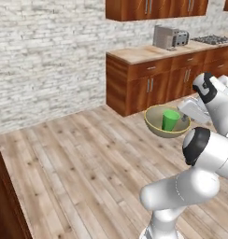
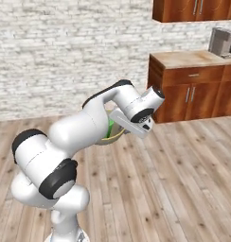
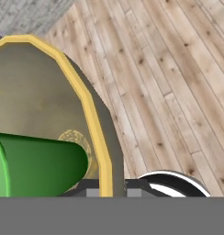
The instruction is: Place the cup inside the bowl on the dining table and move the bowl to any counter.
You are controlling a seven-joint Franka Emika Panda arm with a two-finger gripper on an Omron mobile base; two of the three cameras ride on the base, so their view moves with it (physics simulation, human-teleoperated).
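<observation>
The olive-tan bowl [image 1: 157, 127] with its yellowish rim hangs in the air above the wooden floor, held at its right rim by my gripper [image 1: 187, 115]. The small green cup [image 1: 170, 120] stands inside it. In the hand view the bowl [image 3: 36, 92] looks tipped on edge, the cup [image 3: 40, 165] lies inside it, and my gripper [image 3: 107, 190] is shut on the yellow rim, one dark finger on each side. From the right base view my arm hides most of the bowl [image 2: 113, 135]; a sliver of the cup [image 2: 111, 125] shows. The dining table is out of view.
A counter [image 1: 144, 53] over reddish-brown cabinets stands ahead to the right, with a toaster [image 1: 169, 36] and a stove top [image 1: 214, 39] on it. The same counter [image 2: 183, 59] carries a grey appliance [image 2: 221, 41]. A white brick wall runs behind. Open wooden floor [image 1: 78, 158] lies between.
</observation>
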